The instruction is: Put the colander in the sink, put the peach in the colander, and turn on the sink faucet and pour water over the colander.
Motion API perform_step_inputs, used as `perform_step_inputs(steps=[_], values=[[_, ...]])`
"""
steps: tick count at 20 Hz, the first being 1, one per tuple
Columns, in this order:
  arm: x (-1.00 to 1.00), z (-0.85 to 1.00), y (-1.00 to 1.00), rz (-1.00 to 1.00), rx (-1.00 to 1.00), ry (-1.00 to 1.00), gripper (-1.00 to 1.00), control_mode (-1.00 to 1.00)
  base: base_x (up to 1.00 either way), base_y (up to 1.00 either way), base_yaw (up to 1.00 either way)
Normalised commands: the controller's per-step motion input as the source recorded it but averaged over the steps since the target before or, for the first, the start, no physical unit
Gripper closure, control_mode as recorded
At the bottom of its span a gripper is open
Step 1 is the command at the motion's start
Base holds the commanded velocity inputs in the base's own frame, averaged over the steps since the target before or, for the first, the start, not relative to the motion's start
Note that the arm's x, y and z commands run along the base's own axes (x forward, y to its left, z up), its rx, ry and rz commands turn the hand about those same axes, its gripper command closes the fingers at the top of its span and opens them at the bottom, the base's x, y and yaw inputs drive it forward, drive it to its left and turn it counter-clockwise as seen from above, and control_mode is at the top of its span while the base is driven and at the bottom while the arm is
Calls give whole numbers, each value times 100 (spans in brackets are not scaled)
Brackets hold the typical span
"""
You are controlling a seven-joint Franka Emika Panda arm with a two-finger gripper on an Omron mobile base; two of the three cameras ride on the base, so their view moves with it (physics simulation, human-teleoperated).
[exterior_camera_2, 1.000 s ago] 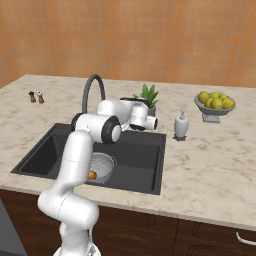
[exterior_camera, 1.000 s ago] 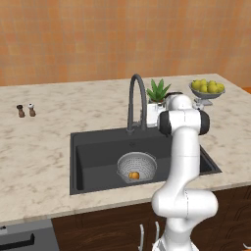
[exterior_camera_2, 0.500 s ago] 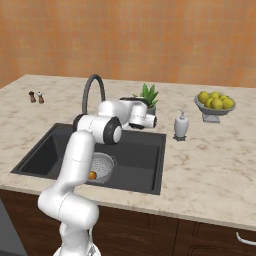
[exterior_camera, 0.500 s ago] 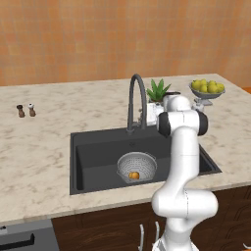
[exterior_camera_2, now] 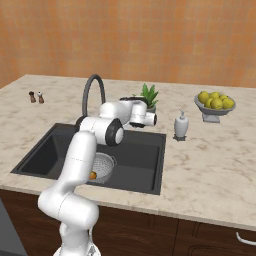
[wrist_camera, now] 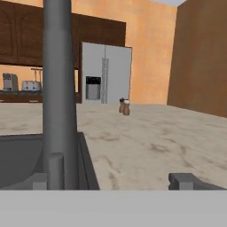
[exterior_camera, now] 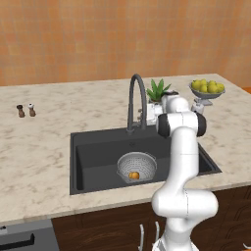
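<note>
here the spread tool (exterior_camera: 148,113) sits just beside the sink faucet (exterior_camera: 137,100), above the sink (exterior_camera: 93,152).

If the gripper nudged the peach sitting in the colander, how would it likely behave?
The peach is small and round, so it would probably roll. The colander curves up around it, likely returning it to the bottom. It looks smooth, perhaps slippery.

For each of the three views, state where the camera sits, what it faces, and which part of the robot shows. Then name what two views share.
Left base view: behind the arm, left; faces the sink; arm at lower right.
Right base view: behind, right; same sink, arm at lower left, hand by the faucet.
Hand view: on the hand, facing the faucet stem across the counter; both fingertips show.
Both base views share the colander with the peach.
</note>
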Motion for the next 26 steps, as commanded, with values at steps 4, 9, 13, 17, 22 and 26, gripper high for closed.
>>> perform_step_inputs(steps=[4,9,13,17,22,26], values=[[0,-26,10,0,0,1,100,-100,0,0,0],[10,-11,3,0,0,0,100,-100,0,0,0],[15,0,0,0,0,0,100,-100,0,0,0],[9,0,0,0,0,1,100,-100,0,0,0],[11,0,0,-1,0,0,100,-100,0,0,0],[19,0,0,-6,0,0,100,-100,0,0,0]])
